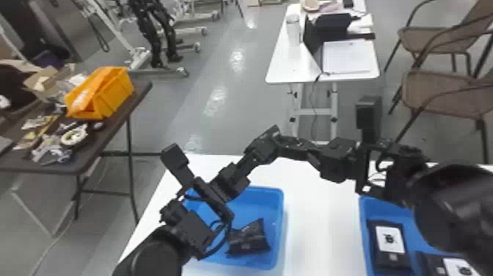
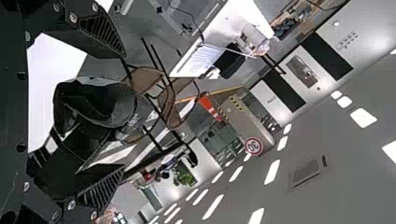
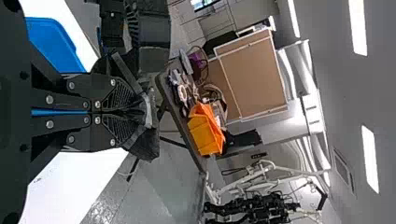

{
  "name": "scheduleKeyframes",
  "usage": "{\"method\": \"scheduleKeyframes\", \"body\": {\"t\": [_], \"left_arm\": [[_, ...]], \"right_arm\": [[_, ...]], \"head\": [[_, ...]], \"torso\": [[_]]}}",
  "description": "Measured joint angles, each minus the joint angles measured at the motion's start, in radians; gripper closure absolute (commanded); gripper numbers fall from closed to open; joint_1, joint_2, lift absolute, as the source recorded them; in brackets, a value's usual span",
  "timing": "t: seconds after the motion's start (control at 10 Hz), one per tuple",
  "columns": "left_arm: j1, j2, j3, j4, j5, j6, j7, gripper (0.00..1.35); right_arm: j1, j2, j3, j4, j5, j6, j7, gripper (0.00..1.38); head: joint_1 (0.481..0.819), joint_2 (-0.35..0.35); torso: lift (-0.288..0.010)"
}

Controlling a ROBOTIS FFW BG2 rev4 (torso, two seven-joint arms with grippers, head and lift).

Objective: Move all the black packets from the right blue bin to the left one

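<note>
White table [image 1: 315,220], head view. Directly on its top stand two open bins (both plastic-looking): the left blue bin [image 1: 253,203] towards nine o'clock and the right blue bin [image 1: 383,213] towards three o'clock, with white surface between.

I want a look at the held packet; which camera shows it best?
The left wrist view: it shows the packet broadly, framed by the open left gripper. The right wrist view shows its edges past the closed right gripper; the head view, a dark bit between the grippers.
</note>
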Motion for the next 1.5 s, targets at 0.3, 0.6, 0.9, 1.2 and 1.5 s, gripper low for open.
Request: {"method": "scheduleKeyframes", "body": {"t": [0.3,0.6,0.9,1.2,1.5], "left_arm": [[-0.002,0.005,-0.004,-0.002,0.054,0.05,0.039,1.22],[0.025,-0.002,-0.011,0.003,0.089,0.005,0.053,1.22],[0.04,-0.002,-0.022,0.002,0.112,-0.019,0.085,1.22],[0.059,-0.002,-0.038,-0.001,0.111,-0.096,0.092,1.22],[0.096,-0.002,-0.04,-0.006,0.039,-0.261,0.116,1.22]], "right_arm": [[0.001,0.005,0.0,0.01,-0.01,0.0,-0.002,1.28],[0.001,0.012,0.0,0.026,-0.015,-0.003,-0.002,1.28],[0.0,0.019,0.0,0.047,-0.013,-0.016,-0.001,1.15],[0.011,0.029,-0.028,0.059,0.0,-0.049,0.0,0.04],[0.1,0.047,-0.175,-0.037,0.112,-0.043,-0.006,0.25]], "head": [[0.695,0.269],[0.695,0.271],[0.695,0.273],[0.695,0.271],[0.695,0.265]], "torso": [[0.0],[0.0],[0.0],[0.0],[0.0]]}}
